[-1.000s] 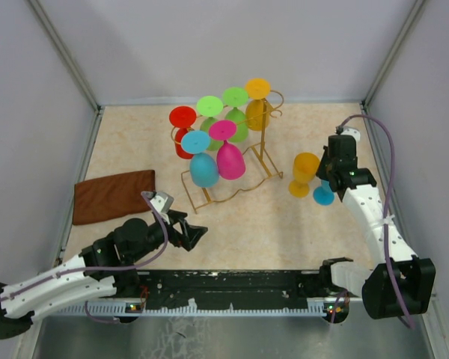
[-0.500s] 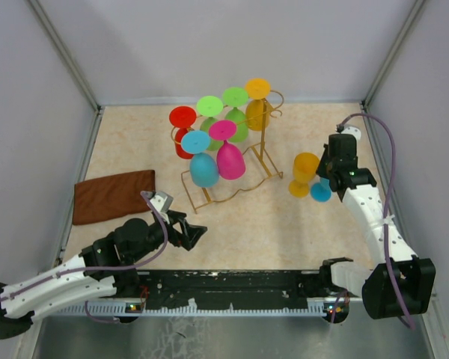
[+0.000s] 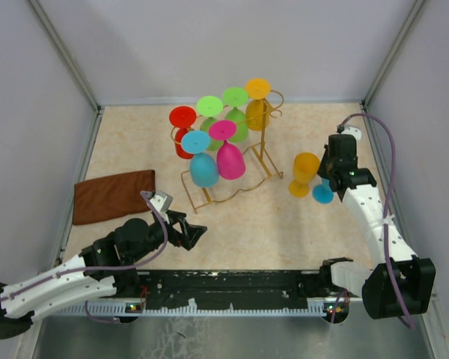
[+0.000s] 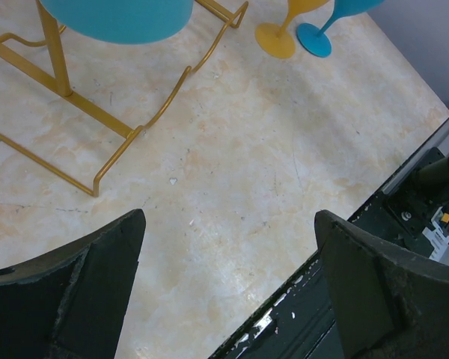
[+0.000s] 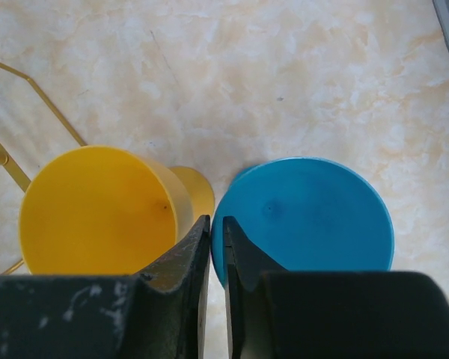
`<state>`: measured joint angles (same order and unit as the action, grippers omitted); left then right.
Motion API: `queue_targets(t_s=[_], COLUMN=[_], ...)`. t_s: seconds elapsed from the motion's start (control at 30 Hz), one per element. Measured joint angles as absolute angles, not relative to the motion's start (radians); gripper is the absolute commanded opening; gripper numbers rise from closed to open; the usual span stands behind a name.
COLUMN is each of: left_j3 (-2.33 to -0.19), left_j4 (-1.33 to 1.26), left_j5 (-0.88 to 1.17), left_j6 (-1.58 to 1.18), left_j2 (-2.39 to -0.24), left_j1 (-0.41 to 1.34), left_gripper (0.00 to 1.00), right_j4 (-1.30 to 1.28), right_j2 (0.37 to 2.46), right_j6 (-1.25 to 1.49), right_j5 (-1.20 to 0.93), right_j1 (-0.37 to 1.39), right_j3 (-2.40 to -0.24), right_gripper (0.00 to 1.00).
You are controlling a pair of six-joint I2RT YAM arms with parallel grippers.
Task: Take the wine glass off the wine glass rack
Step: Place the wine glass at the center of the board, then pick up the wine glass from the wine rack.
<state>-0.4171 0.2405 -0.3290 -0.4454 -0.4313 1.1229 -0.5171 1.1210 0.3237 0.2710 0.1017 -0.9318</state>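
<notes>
The gold wine glass rack (image 3: 263, 153) stands mid-table with several coloured wine glasses hanging upside down from it, among them a cyan one (image 3: 203, 166) and a pink one (image 3: 230, 158). Two more stand upright on the table to its right: a yellow wine glass (image 3: 305, 172) and a blue wine glass (image 3: 323, 194). My right gripper (image 5: 215, 224) reaches down over the blue wine glass (image 5: 307, 217). Its jaws are pinched on the left rim, one finger inside the bowl and one between it and the yellow wine glass (image 5: 97, 209). My left gripper (image 4: 228, 247) hangs open over bare table near the front rail.
A brown cloth (image 3: 114, 196) lies at the left side. The rack's wavy base wire (image 4: 120, 142) and the cyan glass's bowl (image 4: 116, 15) lie ahead of the left gripper. The black front rail (image 3: 232, 288) runs along the near edge. White walls close in the table.
The blue wine glass shifted very slightly under the right gripper. The left arm has not moved.
</notes>
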Motion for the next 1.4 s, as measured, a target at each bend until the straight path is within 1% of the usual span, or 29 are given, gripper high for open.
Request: queue_targets(t_s=[0.1,0.17,0.33,0.5,0.57,0.63,0.7,0.8,0.97,1.07,1.23,1.33,1.4], left_j3=[-0.417,-0.417,-0.417,-0.417,-0.417,-0.417,-0.417,-0.417,-0.417,-0.417,-0.417,-0.416,-0.416], left_j4=[0.241,0.241,0.241,0.240,0.240,0.239,0.239,0.239,0.239,0.239,0.240,0.240,0.241], left_j5=[-0.330,-0.331,-0.331,-0.331,-0.331,-0.331,-0.330,-0.330,-0.330,-0.330,-0.330,-0.335,-0.352], left_j6=[-0.445,-0.445,-0.445,-0.445,-0.445,-0.445,-0.445,-0.446,-0.449,-0.450,-0.458,-0.473,-0.490], left_j2=[-0.431,-0.431,-0.431,-0.432,-0.435,-0.443,-0.448,-0.450,-0.450,-0.450,-0.450,-0.450,-0.457], left_j1=[1.123,1.123,1.123,1.123,1.123,1.123,1.123,1.123,1.123,1.123,1.123,1.123,1.123], left_gripper=[1.00,1.00,1.00,1.00,1.00,1.00,1.00,1.00,1.00,1.00,1.00,1.00,1.00], right_j4=[-0.517,-0.517,-0.522,-0.543,-0.551,-0.564,-0.568,-0.562,-0.500,-0.410,-0.228,-0.084,0.018], right_j2=[1.121,1.121,1.118,1.089,1.059,1.025,0.989,0.928,0.823,0.768,0.733,0.736,0.745], right_j6=[0.324,0.324,0.326,0.326,0.326,0.326,0.332,0.342,0.381,0.431,0.567,0.696,0.788], right_j5=[0.264,0.252,0.230,0.230,0.230,0.229,0.221,0.192,0.094,-0.015,-0.228,-0.329,-0.384], right_j1=[0.102,0.102,0.102,0.102,0.102,0.102,0.102,0.102,0.102,0.102,0.102,0.102,0.107], right_j3=[-0.932,-0.932,-0.936,-0.978,-0.997,-1.023,-1.044,-1.063,-1.061,-1.045,-0.994,-0.949,-0.914], right_gripper=[0.15,0.18,0.18,0.26,0.34,0.50,0.61,0.70,0.76,0.80,0.80,0.77,0.77])
